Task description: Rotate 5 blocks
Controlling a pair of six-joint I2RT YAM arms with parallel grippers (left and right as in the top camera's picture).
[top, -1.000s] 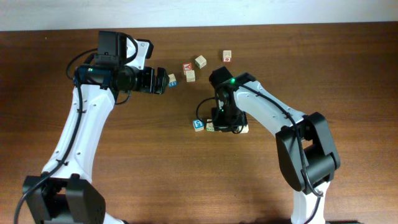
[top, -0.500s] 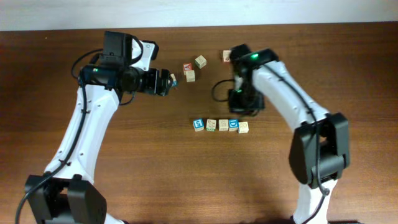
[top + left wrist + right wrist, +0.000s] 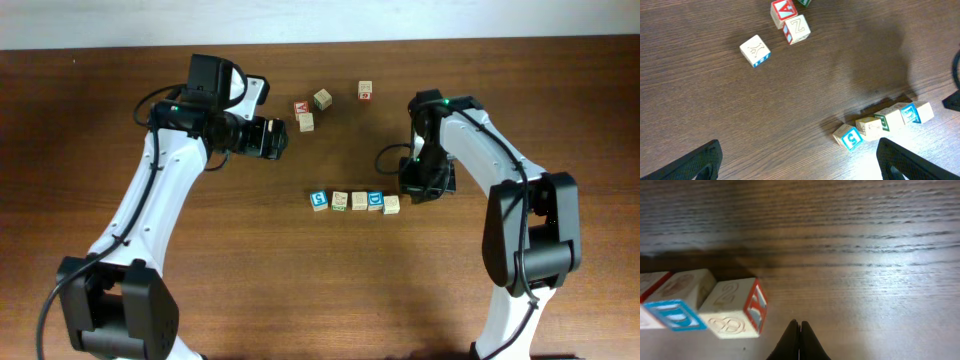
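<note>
Your five pale wooden alphabet cubes (image 3: 355, 202) sat in a close row mid-way across the dark wooden counter (image 3: 200, 260), probably lined up for turning one by one. Your right claw (image 3: 799, 327) was pinched together, empty, just beside the red-lettered end cube (image 3: 737, 307) (a nudging posture, I'd guess). Your left claw (image 3: 275, 138) stood wide apart near the loose spare cubes (image 3: 305, 115).

5 pale wood blocks (image 3: 358, 201) in 1 close row, mid-table. L to R: blue-faced cube (image 3: 319, 201), green-printed cube (image 3: 340, 201), plain tan cube (image 3: 358, 202), 2nd blue cube (image 3: 375, 201), red-Y cube (image 3: 392, 204), set slightly lower.
</note>
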